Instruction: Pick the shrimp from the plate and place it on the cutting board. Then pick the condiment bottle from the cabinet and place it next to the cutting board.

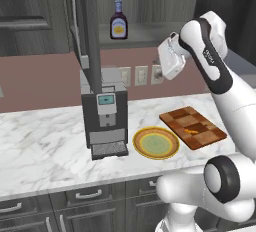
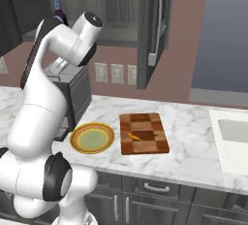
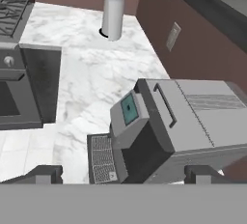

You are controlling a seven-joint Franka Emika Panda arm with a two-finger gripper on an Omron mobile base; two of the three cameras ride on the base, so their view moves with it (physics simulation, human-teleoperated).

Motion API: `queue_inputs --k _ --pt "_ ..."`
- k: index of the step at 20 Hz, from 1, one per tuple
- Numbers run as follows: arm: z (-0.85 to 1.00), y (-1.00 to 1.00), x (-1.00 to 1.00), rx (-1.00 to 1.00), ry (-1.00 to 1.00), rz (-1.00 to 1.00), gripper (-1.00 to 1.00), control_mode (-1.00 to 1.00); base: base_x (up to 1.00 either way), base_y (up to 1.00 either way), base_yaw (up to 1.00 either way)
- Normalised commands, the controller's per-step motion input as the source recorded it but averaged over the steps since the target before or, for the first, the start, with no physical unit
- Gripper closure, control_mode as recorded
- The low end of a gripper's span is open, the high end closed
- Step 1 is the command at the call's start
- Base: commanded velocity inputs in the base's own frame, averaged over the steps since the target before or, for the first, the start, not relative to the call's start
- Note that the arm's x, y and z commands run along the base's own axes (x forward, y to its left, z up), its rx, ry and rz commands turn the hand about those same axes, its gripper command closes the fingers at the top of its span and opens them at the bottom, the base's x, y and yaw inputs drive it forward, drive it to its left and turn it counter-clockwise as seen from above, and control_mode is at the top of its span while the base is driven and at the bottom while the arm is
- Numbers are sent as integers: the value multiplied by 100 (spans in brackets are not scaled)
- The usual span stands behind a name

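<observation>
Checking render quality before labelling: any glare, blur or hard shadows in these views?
Left base view: flat even light, a soft shadow under the plate, the condiment bottle sharp. Right base view: equally even, the shrimp small but distinct on the cutting board. Hand view: tilted, no glare or blur on the coffee machine.

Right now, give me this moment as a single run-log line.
shrimp: on cutting board | plate: bare | condiment bottle: on cabinet shelf | gripper: open, holding nothing, raised above coffee machine
</observation>
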Motion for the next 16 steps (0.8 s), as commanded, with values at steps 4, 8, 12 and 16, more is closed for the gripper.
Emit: queue_inputs --k 4,8,12,16 --pt "25 23 0 13 0 0 -100 -100 0 0 0" --pt "24 26 -2 12 0 0 -100 -100 0 0 0" --pt "22 27 -5 11 0 0 -100 -100 0 0 0" --pt "21 23 -4 11 -2 0 -100 -100 0 0 0"
